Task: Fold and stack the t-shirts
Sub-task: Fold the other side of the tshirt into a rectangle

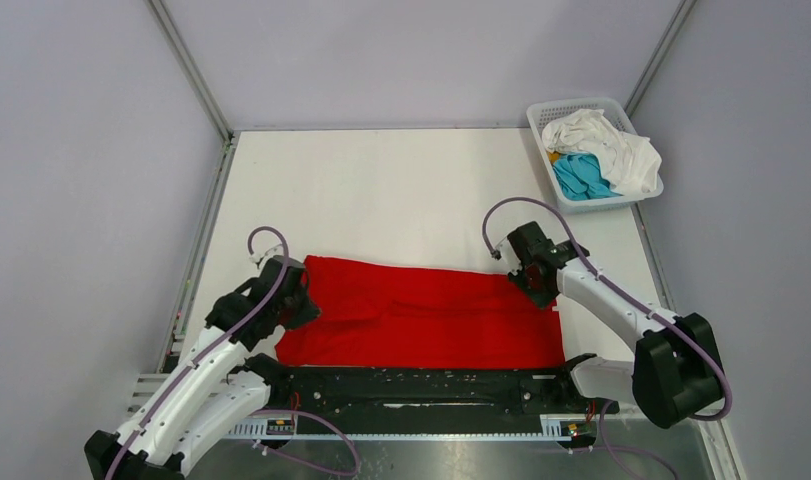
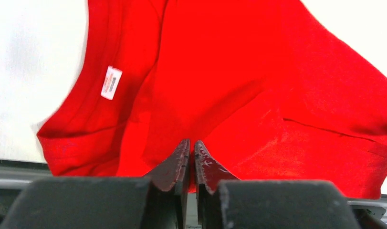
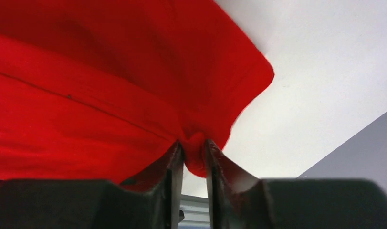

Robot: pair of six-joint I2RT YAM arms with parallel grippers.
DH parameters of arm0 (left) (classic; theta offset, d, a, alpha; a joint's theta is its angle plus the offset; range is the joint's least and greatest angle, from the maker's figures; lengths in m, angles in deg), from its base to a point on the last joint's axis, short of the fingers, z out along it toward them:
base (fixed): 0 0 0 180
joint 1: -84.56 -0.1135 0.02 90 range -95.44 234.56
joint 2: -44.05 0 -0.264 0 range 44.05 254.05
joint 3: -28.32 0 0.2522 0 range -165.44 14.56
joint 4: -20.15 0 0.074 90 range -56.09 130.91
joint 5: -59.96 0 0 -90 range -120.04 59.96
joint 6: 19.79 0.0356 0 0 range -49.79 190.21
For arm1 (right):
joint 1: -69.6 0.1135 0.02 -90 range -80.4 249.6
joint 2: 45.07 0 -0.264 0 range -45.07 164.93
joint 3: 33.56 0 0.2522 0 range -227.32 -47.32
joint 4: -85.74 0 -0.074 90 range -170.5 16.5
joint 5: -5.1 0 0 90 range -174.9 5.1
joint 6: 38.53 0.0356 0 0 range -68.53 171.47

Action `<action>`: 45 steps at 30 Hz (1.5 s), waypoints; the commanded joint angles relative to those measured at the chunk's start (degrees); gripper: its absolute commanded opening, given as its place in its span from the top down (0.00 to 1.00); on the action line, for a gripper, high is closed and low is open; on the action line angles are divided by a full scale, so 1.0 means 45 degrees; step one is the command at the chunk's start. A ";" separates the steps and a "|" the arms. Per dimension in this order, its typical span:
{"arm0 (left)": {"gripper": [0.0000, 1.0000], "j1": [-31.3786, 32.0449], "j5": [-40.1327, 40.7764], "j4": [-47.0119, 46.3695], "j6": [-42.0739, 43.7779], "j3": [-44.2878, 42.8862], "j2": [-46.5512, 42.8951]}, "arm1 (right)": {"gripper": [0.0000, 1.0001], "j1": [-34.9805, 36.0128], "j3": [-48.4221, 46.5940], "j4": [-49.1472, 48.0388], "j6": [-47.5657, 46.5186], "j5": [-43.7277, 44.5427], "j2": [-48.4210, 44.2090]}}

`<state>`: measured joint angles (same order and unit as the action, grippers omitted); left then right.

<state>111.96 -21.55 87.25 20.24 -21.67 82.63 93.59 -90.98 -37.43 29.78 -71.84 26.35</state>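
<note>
Between right gripper (image 3: 193, 143) and left gripper (image 2: 191, 143), the red t-shirt (image 1: 421, 320) is lying lengthwise. Right is pinching a bunched corner; left is sitting almost closed, hold unclear.

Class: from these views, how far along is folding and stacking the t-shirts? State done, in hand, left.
Done: the red t-shirt lies as a wide band, apparently folded over once. In hand: the right gripper pinches its corner; the left gripper is shut at the collar end, grip unclear. Left: finish this fold, then the white t-shirt and teal t-shirt, crumpled in the basket; no stack yet.
</note>
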 commanded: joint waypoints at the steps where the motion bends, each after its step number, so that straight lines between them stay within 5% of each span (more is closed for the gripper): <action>1: 0.89 0.0074 -0.0244 0.0538 -0.1200 0.0237 -0.0162 | 0.64 0.0274 0.0383 0.0196 0.0476 0.0009 -0.0138; 3: 0.79 0.0118 -0.0392 0.0716 -0.1280 0.0190 -0.0187 | 0.49 0.0301 0.0532 0.0145 0.0384 -0.0265 -0.0631; 4: 0.75 0.0144 -0.0483 0.0880 -0.1377 0.0127 -0.0251 | 0.10 0.0312 0.0641 0.0079 0.0360 -0.0234 -0.0990; 5: 0.68 0.0184 -0.0486 0.1081 -0.1482 0.0080 -0.0340 | 0.02 0.0370 0.0691 0.0036 0.0398 -0.0122 -0.1435; 13: 0.29 0.0242 -0.0879 0.0931 -0.1201 -0.0390 -0.0938 | 0.01 0.0626 0.0763 -0.1650 0.0191 -0.0761 -0.5591; 16: 0.02 0.0259 -0.1958 -0.0831 -0.0271 -0.0678 0.0196 | 0.01 0.0626 0.1460 -0.3985 0.1209 -0.0126 -0.7316; 21: 0.01 0.0386 -0.3067 -0.3465 0.0771 -0.1061 0.2939 | 0.00 0.0607 0.3933 -0.7912 0.5959 0.2581 -1.0154; 26: 0.01 0.0754 -0.3010 -0.4569 0.1212 -0.1039 0.5245 | 0.00 0.0607 0.4750 -0.8096 0.7705 0.1723 -1.1352; 45: 0.01 0.3079 -0.3221 -0.5594 0.1232 -0.0296 0.7709 | 0.01 0.0607 0.4377 -0.7121 0.7604 0.1389 -1.0612</action>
<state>123.26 -34.03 63.61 25.40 -23.85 117.71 95.97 -69.63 -68.45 63.53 -66.02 -20.41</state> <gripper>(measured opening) 0.989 0.993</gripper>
